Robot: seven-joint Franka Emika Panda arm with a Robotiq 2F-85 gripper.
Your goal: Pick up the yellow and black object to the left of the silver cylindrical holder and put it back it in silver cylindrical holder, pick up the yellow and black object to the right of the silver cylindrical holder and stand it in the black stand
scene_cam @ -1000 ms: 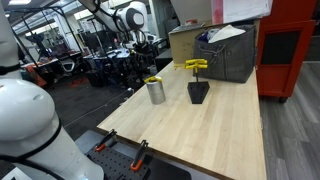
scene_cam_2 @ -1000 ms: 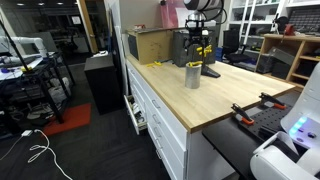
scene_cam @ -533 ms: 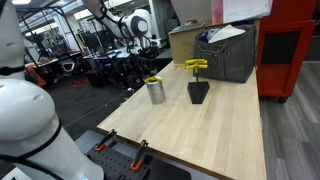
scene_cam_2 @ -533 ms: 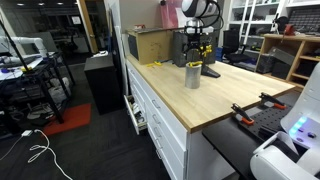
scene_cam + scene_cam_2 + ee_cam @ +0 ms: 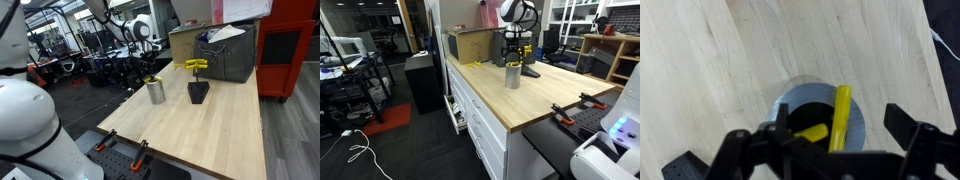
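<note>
The silver cylindrical holder (image 5: 156, 93) stands on the wooden table, also seen in the other exterior view (image 5: 512, 77). In the wrist view I look straight down into the holder (image 5: 790, 98). A slim yellow tool (image 5: 841, 116) leans in it, beside a shorter yellow piece (image 5: 812, 132). My gripper (image 5: 820, 136) hovers just above the holder with its fingers spread wide and holding nothing; it shows in both exterior views (image 5: 150, 72) (image 5: 516, 56). The black stand (image 5: 198, 93) sits next to the holder. A yellow bar-shaped tool (image 5: 195, 66) shows right above the stand; its shaft rests in it.
A big grey fabric bag (image 5: 228, 56) and a cardboard box (image 5: 188, 42) stand at the back of the table. A red cabinet (image 5: 288, 50) is beside the table. Black and orange clamps (image 5: 138, 153) sit on its near edge. Drawers (image 5: 480, 115) run under the table.
My arm has shifted slightly toward the holder and a little lower. The holder, the stand and the yellow tools have not moved.
</note>
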